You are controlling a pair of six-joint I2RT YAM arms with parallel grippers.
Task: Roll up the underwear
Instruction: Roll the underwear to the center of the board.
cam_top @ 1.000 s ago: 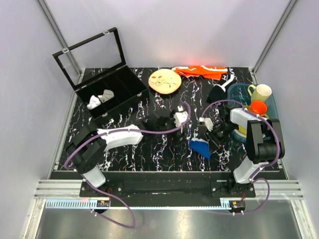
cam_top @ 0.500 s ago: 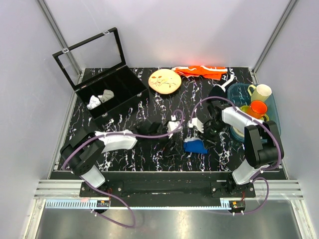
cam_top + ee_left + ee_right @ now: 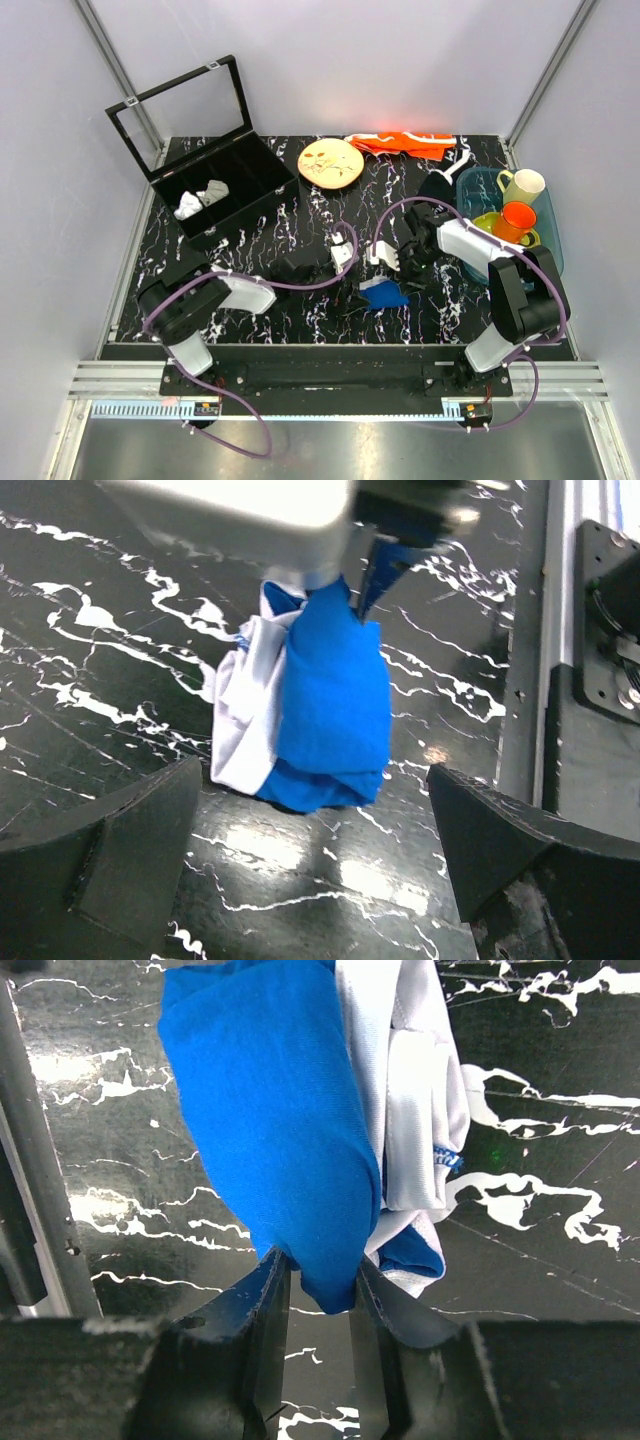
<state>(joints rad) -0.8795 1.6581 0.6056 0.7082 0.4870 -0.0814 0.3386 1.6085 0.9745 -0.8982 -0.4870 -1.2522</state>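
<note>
The underwear [image 3: 385, 294], bunched into a blue-and-white bundle, rests on the black marbled surface [image 3: 330, 215] close to its near edge, slightly right of centre. The right gripper [image 3: 320, 1282] pinches a blue fold at the bundle's end. The left gripper [image 3: 315, 780] is spread wide, facing the bundle without touching it.

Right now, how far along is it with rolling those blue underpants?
Mostly done: the underwear is already gathered into a compact blue-and-white bundle. In hand: the right pincer is shut on one end of it. Probably left: a last tidy-up and letting go. The open left pincer faces the bundle, touching nothing.
</note>
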